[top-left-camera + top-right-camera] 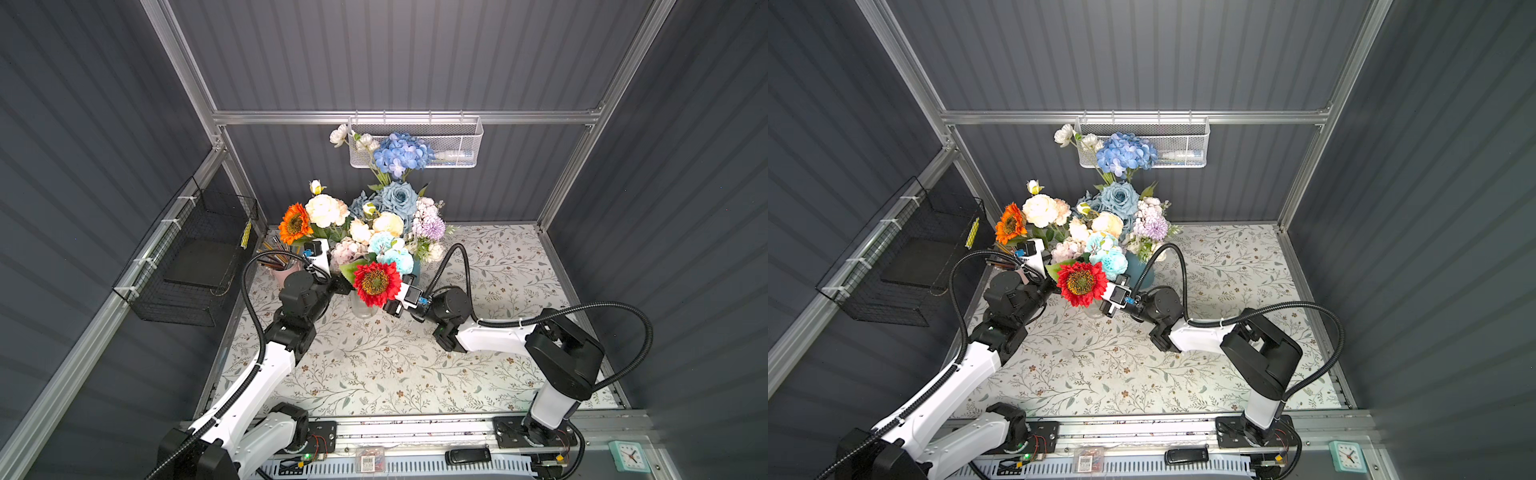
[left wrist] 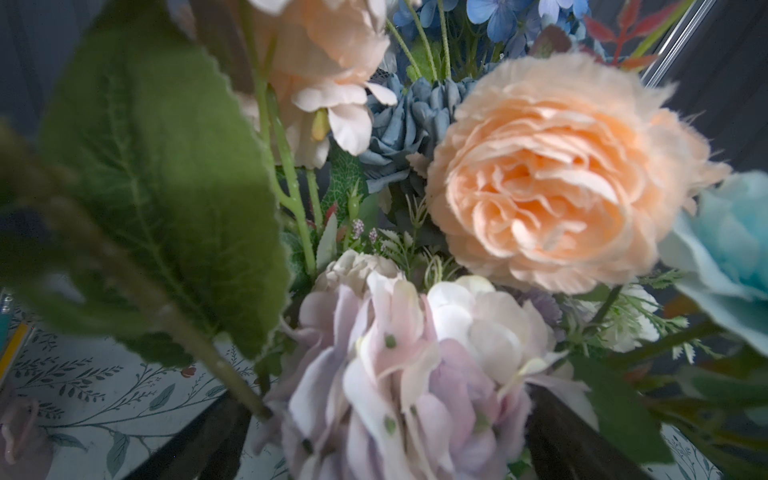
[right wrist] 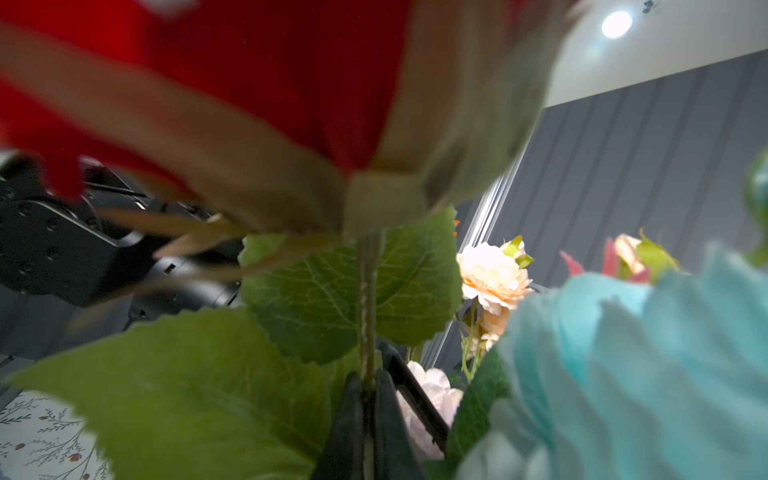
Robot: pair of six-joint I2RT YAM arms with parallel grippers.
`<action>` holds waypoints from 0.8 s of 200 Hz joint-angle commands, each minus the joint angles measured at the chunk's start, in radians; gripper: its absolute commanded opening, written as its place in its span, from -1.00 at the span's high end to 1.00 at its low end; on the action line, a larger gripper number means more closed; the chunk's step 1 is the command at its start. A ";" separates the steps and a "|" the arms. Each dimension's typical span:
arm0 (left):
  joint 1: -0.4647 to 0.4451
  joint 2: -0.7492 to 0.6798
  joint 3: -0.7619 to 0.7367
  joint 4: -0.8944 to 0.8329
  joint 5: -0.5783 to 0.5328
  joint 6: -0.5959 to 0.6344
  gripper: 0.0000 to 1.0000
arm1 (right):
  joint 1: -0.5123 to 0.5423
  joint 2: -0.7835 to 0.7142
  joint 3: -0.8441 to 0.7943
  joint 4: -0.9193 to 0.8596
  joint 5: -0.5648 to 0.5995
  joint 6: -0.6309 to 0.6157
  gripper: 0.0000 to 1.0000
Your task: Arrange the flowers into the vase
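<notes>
red sunflower point(image 1: 376, 283): 1 | orange sunflower point(image 1: 294, 223): 1 | blue hydrangea point(image 1: 401, 154): 1 | arms point(image 1: 266, 374) point(image 1: 490, 336): 2 | wall baskets point(image 1: 453, 141) point(image 1: 195, 266): 2 | clock point(image 1: 629, 456): 1

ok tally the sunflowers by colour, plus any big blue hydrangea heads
orange fabric sunflower with a dark centre: 1
red fabric sunflower with a dark centre: 1
blue fabric hydrangea head: 1
total: 3
</notes>
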 commanded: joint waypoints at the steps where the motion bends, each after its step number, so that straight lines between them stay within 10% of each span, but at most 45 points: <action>1: 0.000 0.004 0.031 -0.003 -0.015 0.020 -0.99 | -0.009 0.022 -0.018 0.033 0.085 0.051 1.00; 160: 0.000 -0.002 0.030 0.000 0.001 -0.003 -0.99 | -0.045 0.215 -0.028 -0.014 0.179 0.200 1.00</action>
